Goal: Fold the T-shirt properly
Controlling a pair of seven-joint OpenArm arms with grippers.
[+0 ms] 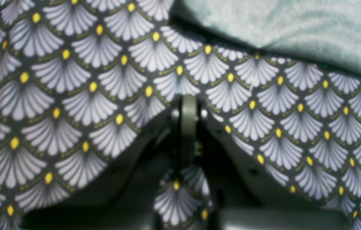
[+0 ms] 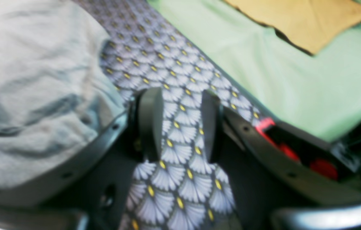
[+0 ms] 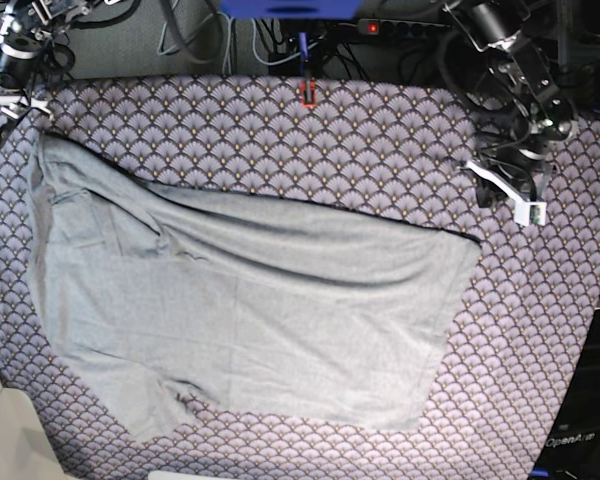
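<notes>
From my seat I can read just one bit of lettering: "OpenArm" in pale letters on the dark stand (image 3: pixel 570 441) at the lower right corner of the base view, beside the desk (image 3: pixel 540 330). The word is small and its ending is unclear. Both wrist views are too blurred to give me any text, labels or numbers.

- T-shirt (image 3: pixel 250 300) lies spread on the cloth (image 3: pixel 380 140) covering the bench.
- Left gripper (image 3: pixel 510 185) is at far right, beside the shirt's corner.
- Right gripper (image 3: pixel 10 95) is at far left.
</notes>
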